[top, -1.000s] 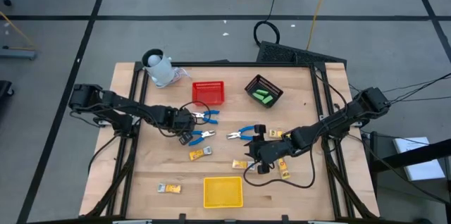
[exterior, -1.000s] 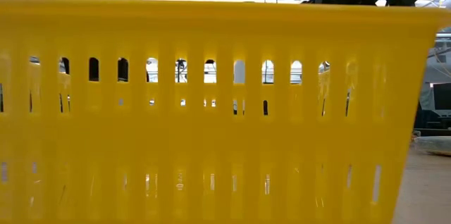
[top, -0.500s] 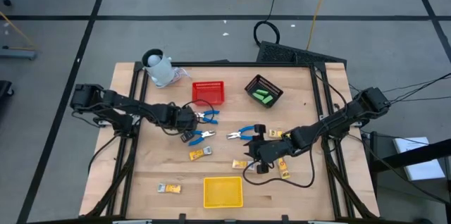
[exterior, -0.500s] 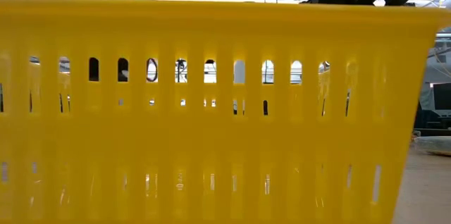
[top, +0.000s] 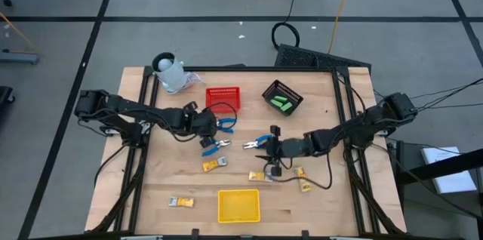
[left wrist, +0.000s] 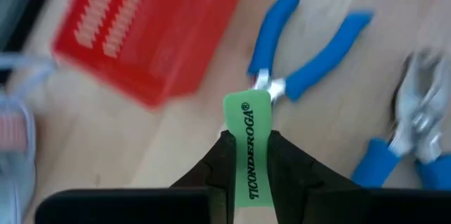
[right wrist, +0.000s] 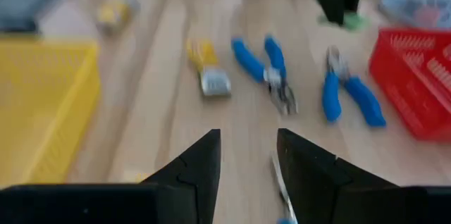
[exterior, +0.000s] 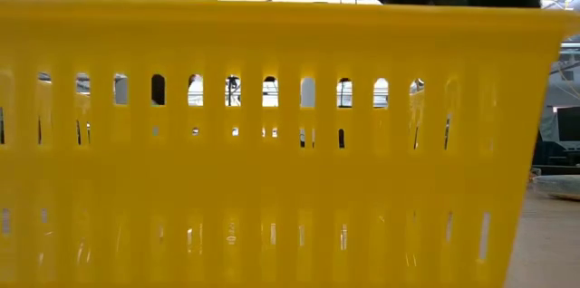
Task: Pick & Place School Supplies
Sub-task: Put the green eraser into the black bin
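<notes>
Left gripper (left wrist: pixel 248 155) around flat green block (left wrist: pixel 249 139)

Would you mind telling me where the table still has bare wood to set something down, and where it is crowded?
Bare wood lies between the yellow basket and the table's right rail, and beyond the black basket toward the far right corner. The middle is crowded: blue-handled tools, yellow packets and both arms, the left gripper holding a green block, the right gripper open.
</notes>
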